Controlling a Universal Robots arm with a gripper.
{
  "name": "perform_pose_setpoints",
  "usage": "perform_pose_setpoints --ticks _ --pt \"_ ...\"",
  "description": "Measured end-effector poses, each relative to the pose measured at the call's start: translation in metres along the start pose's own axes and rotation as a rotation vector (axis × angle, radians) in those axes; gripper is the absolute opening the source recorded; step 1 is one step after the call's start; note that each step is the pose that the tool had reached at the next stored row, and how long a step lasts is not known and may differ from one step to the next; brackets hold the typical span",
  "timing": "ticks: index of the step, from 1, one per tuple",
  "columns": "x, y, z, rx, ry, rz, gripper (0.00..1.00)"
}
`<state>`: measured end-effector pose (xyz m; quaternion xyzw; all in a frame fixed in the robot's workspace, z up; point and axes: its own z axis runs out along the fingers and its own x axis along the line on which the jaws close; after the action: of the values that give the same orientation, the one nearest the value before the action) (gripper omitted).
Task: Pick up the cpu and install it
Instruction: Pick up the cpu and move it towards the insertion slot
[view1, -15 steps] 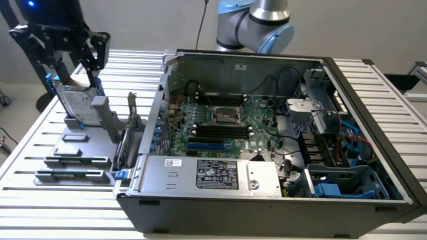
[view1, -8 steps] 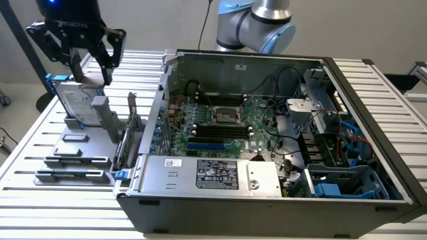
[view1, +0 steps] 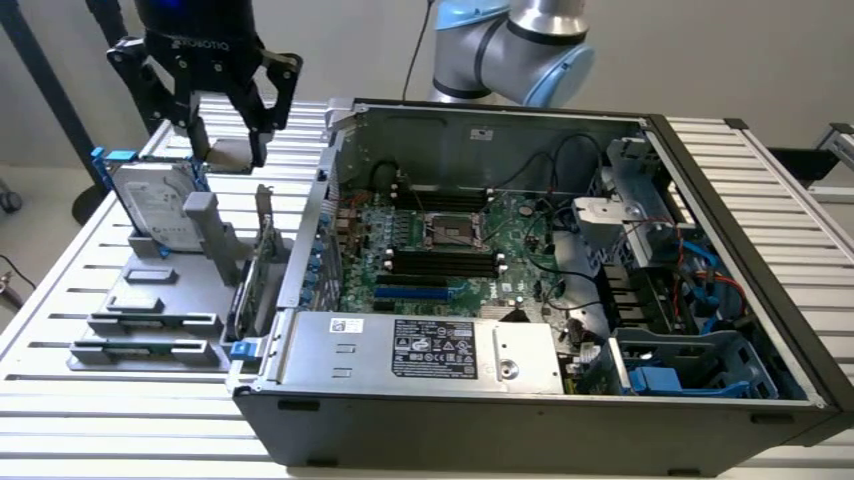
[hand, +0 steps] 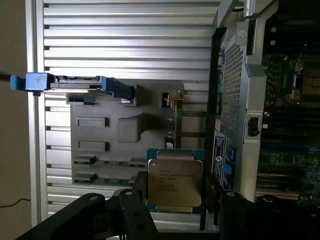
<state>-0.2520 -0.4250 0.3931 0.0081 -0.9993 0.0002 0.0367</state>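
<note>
In the wrist view the cpu (hand: 174, 182), a small square chip with a dull silver top, sits between my gripper's (hand: 175, 202) two dark fingers (hand: 140, 196), which are shut on its edges. In the exterior view my gripper (view1: 230, 148) hangs above the grey holder blocks (view1: 147, 320) at the exterior view's left, holding the cpu (view1: 231, 153) clear of the table. The open computer case (view1: 747, 200) lies to the exterior view's right. Its motherboard's empty cpu socket (view1: 451, 232) faces up. From the wrist, the socket (hand: 308, 82) appears inside the case.
A silver hard drive with blue rails (view1: 151, 205) stands upright in the holder just below the gripper. An expansion card (view1: 263, 262) stands beside the case wall (view1: 310, 240). The slatted metal table (view1: 80, 400) stretches around the case. The arm's base (view1: 514, 45) rises behind the case.
</note>
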Motion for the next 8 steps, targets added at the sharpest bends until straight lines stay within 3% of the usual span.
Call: perform_pose_setpoints --ticks 8 --pt "-0.036 0.0013 -0.0033 0.0000 0.0000 0.000 0.55"
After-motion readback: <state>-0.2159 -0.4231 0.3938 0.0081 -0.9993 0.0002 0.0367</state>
